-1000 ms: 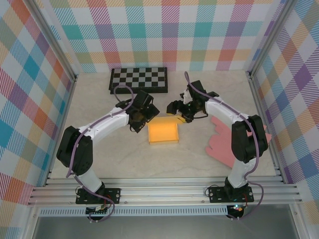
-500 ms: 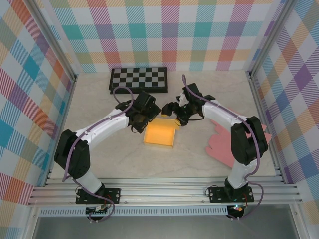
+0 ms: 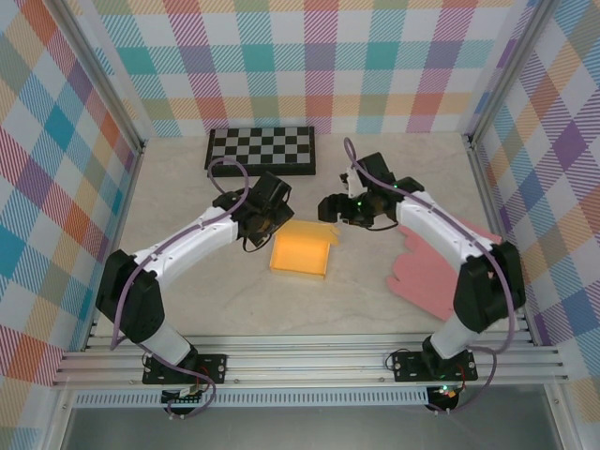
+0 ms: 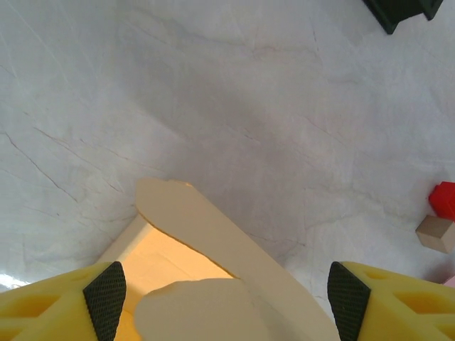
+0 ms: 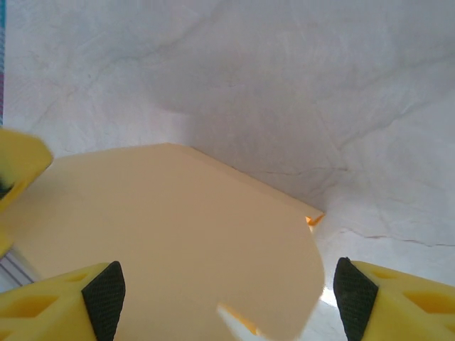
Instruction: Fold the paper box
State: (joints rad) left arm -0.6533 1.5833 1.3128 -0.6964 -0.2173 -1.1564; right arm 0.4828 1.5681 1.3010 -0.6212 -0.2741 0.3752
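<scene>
The orange paper box [image 3: 300,251] lies open-topped on the table between both arms, with a pale flap [image 3: 325,234] raised at its far right corner. My left gripper [image 3: 266,218] hovers at the box's far left corner. In the left wrist view it [image 4: 226,302] stands open, and two cream flaps [image 4: 213,234] and the orange inside [image 4: 160,266] lie between its pads without touching them. My right gripper [image 3: 336,208] is just beyond the raised flap. In the right wrist view it [image 5: 226,293] is open over a broad cream panel [image 5: 178,241].
A black-and-white chessboard [image 3: 261,150] lies at the back of the table. A pink hand-shaped sheet [image 3: 441,272] lies to the right under the right arm. Small red [image 4: 444,199] and tan [image 4: 435,233] blocks sit at the left wrist view's right edge. Checked walls enclose the table.
The box has shifted slightly left and turned a little. The left jaws have narrowed somewhat. The right arm's elbow has swung outward to the right, its gripper staying near the flap.
</scene>
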